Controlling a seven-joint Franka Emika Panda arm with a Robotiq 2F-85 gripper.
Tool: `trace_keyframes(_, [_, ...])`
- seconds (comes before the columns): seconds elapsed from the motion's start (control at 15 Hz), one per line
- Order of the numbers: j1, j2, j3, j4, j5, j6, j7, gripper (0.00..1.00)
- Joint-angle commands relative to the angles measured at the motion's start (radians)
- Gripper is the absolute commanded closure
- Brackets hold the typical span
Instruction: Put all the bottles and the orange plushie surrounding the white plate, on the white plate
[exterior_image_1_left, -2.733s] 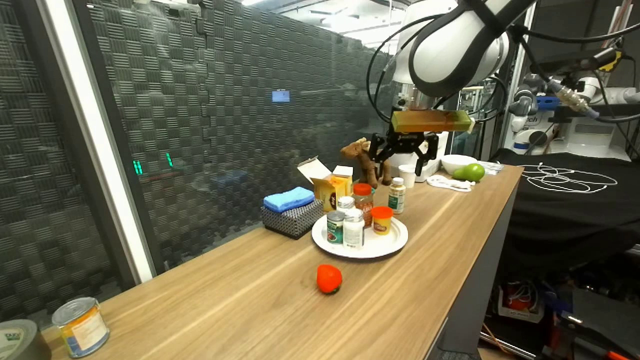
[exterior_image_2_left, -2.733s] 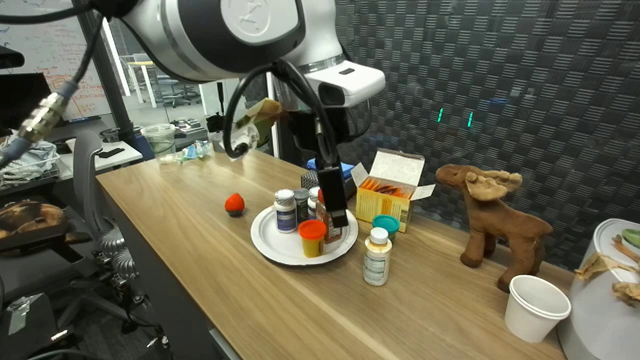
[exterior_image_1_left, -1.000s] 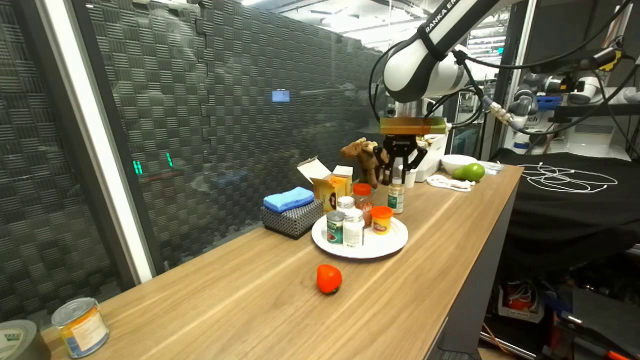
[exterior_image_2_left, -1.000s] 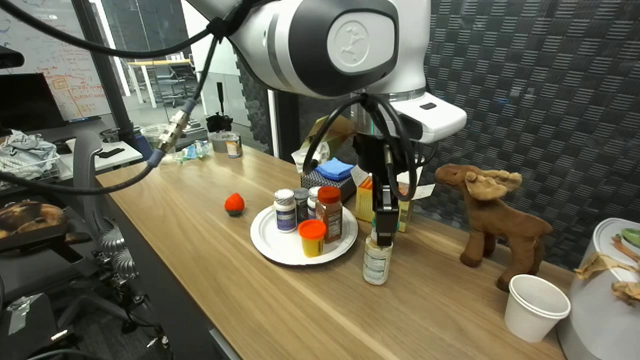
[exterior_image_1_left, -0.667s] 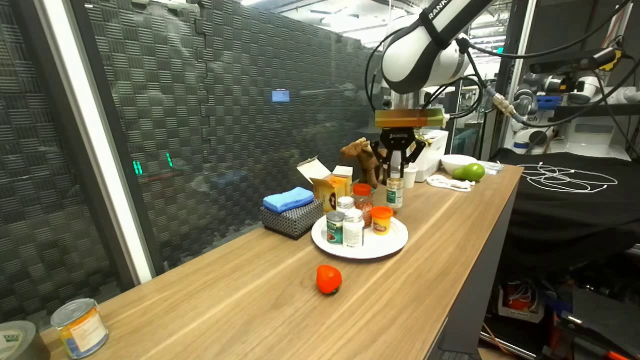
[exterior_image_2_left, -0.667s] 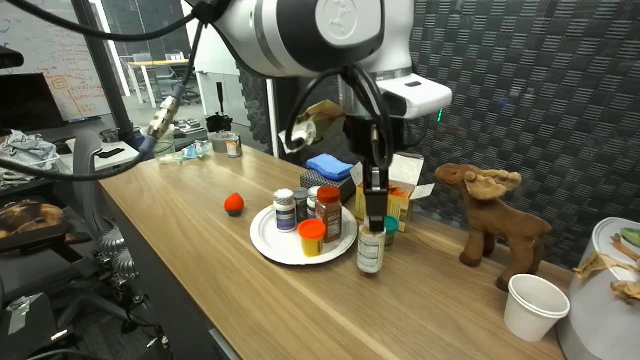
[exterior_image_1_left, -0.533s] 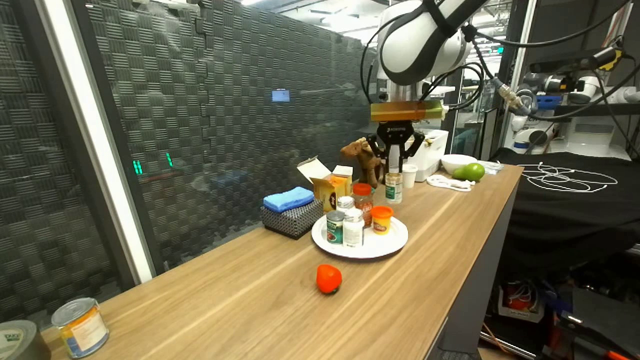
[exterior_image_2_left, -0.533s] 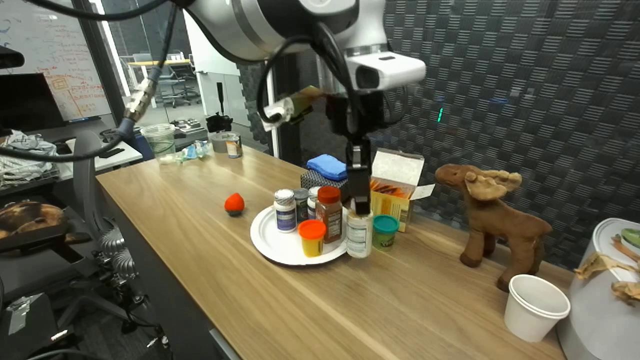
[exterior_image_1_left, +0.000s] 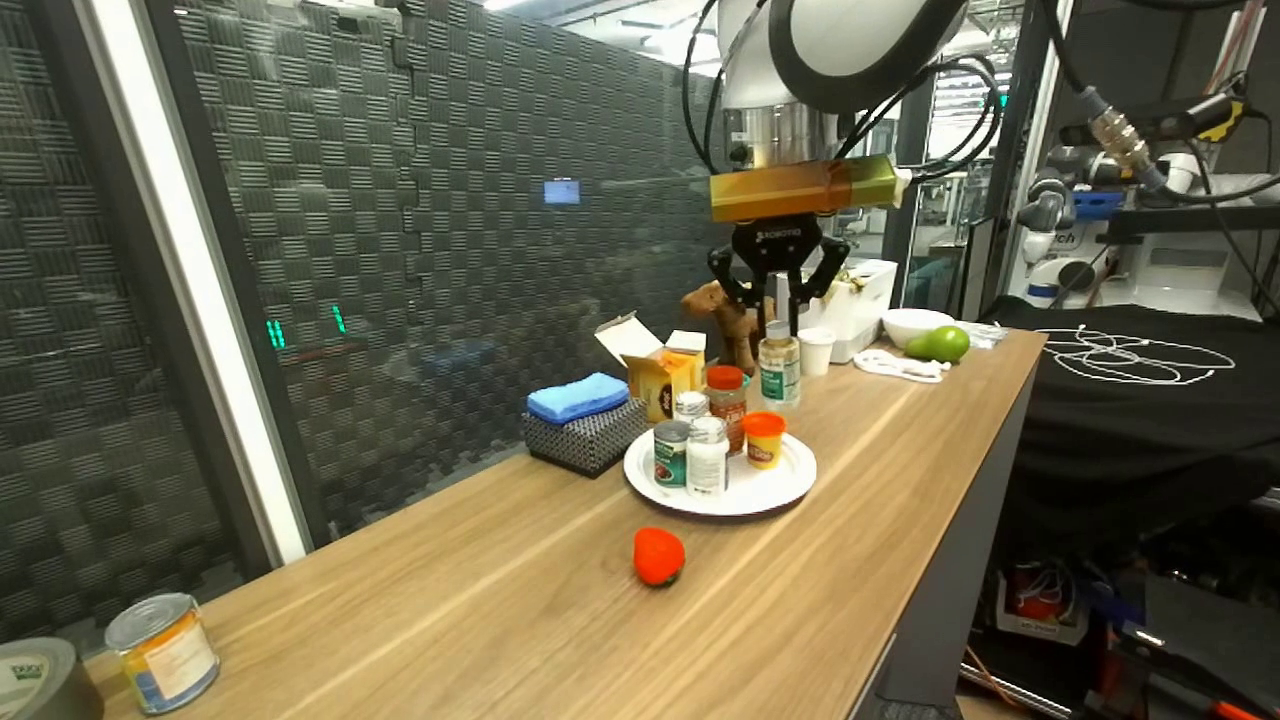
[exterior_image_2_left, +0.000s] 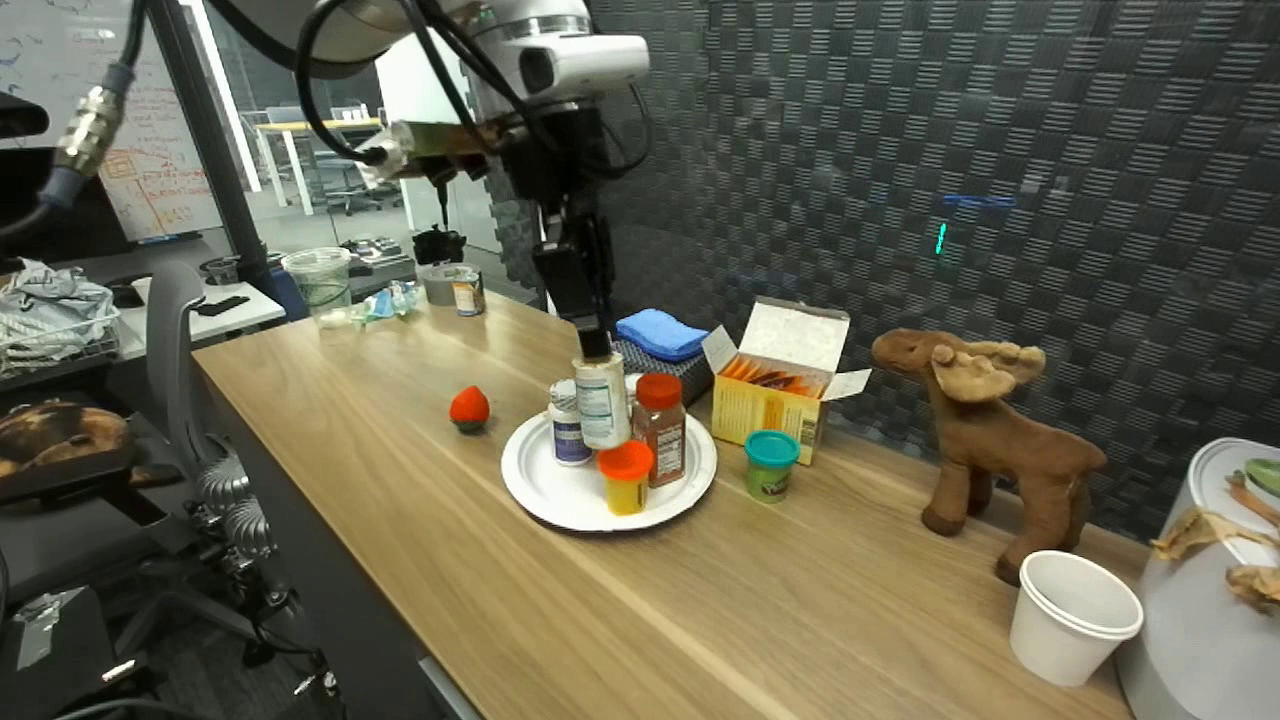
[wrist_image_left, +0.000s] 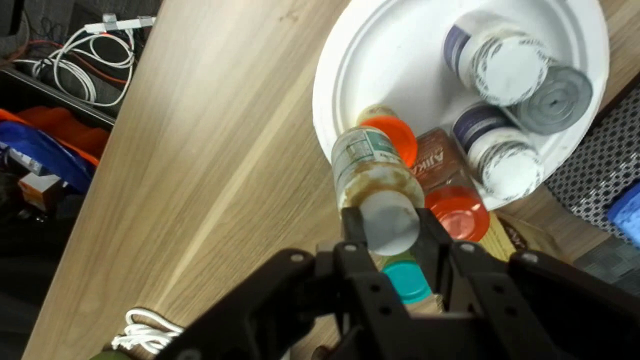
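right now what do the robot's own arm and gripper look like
The rounded white arm has a curved black band and, lower down, a silver metal cylinder. Black cables loop beside it, one bearing a silver metal connector. Below an orange-and-olive rectangular bar is the black, jointed two-finger gripper, lettered ROBOTIQ in white.

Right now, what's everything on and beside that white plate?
plate: one, white, on table
bottles: two, white, on plate
canister: one, green, on plate
jar: one, reddish, on plate
tub: one, yellow, on plate
other tub: one, green, beside plate
plushie: one, orange-red, beside plate
carton: one, yellow, near plate
mesh box: one, grey, near plate
cloth: one, blue, on mesh box
held bottle: one, pale, in jaws
arm: one, mostly white, overhead
jaws: one pair, black, gripping held bottle
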Motion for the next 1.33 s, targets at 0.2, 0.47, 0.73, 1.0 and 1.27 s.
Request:
trace_keyframes(0.2, [-0.008,-0.045,0.078,-0.069,0.012,0.034,-0.006,0.83])
trace_keyframes(0.47, [-0.015,-0.033,0.081,-0.101,0.056,0.087,-0.069,0.84])
trace_keyframes(0.73, [-0.026,-0.003,0.075,-0.116,0.138,0.132,-0.172,0.84])
trace_keyframes(1.0, [-0.043,0.029,0.059,-0.106,0.139,0.179,-0.214,0.84])
trace_keyframes(1.27, [-0.064,0.058,0.051,-0.091,0.199,0.212,-0.299,0.84])
